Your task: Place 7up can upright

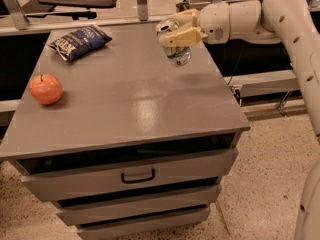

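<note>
The 7up can (pixel 176 50) is a small silver can with green markings, held nearly upright with its silver top tilted toward the back left, a little above the far right part of the grey cabinet top (pixel 130 99). My gripper (pixel 177 28) reaches in from the right on a white arm and is shut on the can's upper part, one tan finger (pixel 181 36) across its front.
A dark blue chip bag (pixel 79 41) lies at the back left of the top. A red apple (pixel 45 88) sits near the left edge. Drawers with a handle (pixel 138 176) are below. Dark furniture stands behind the cabinet.
</note>
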Controlling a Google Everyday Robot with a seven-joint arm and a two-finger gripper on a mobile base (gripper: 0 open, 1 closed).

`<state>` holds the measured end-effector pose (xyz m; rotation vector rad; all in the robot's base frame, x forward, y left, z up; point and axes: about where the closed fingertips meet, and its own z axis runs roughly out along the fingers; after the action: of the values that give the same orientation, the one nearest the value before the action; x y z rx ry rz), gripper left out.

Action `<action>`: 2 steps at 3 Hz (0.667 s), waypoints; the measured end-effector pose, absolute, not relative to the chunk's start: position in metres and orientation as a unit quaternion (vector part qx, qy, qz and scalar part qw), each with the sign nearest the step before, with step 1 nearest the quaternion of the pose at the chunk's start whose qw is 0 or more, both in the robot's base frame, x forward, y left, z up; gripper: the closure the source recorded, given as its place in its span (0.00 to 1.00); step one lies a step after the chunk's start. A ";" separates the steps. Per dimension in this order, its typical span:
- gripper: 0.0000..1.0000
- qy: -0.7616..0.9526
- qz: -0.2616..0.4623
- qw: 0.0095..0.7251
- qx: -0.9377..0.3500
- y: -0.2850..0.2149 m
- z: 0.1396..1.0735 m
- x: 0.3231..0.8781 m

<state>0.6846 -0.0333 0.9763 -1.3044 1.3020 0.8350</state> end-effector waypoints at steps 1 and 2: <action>1.00 0.516 0.406 0.550 -0.516 -0.033 0.969 0.680; 1.00 0.502 0.453 0.558 -0.481 -0.036 0.954 0.677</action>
<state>0.6775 -0.0364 0.9542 -1.1356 1.1844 1.0680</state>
